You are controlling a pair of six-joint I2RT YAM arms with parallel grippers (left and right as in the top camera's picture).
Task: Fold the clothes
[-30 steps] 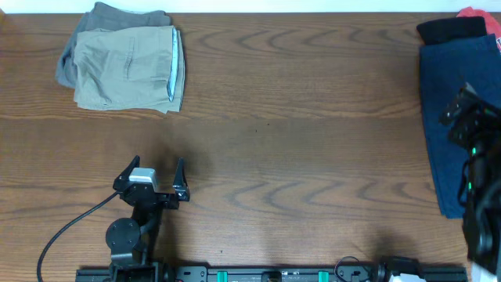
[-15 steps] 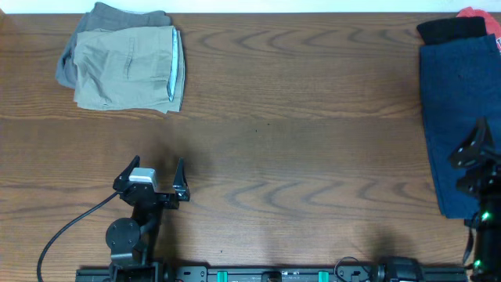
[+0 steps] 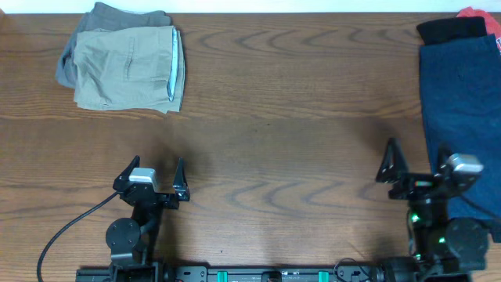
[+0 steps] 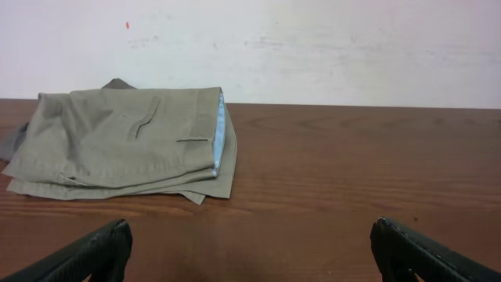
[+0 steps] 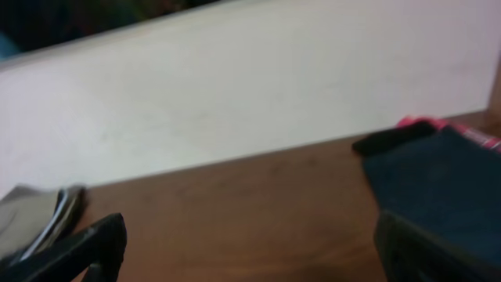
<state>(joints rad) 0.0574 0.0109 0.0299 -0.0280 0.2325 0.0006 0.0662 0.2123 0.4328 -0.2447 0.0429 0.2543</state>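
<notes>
Folded khaki-beige shorts (image 3: 125,69) with a pale blue waistband lie at the far left, on top of a grey-olive garment (image 3: 117,16). The left wrist view shows the same shorts (image 4: 125,137) lying well ahead of the fingers. At the right edge a navy garment (image 3: 462,102) lies spread, with a black one (image 3: 450,30) and a red one (image 3: 477,13) behind it. My left gripper (image 3: 158,168) rests open near the front left, holding nothing. Near the front right my right gripper (image 3: 416,160) is open and empty, just left of the navy cloth (image 5: 438,180).
The wooden table (image 3: 297,117) runs to a white wall (image 4: 313,47) at the back. A black cable (image 3: 66,231) loops from the left gripper's wrist to the front edge. The rail holding both arm bases (image 3: 274,274) runs along the front.
My right arm has swung from the right edge, above the navy garment, inward and down to the front right. The left arm and the clothes have not moved.
</notes>
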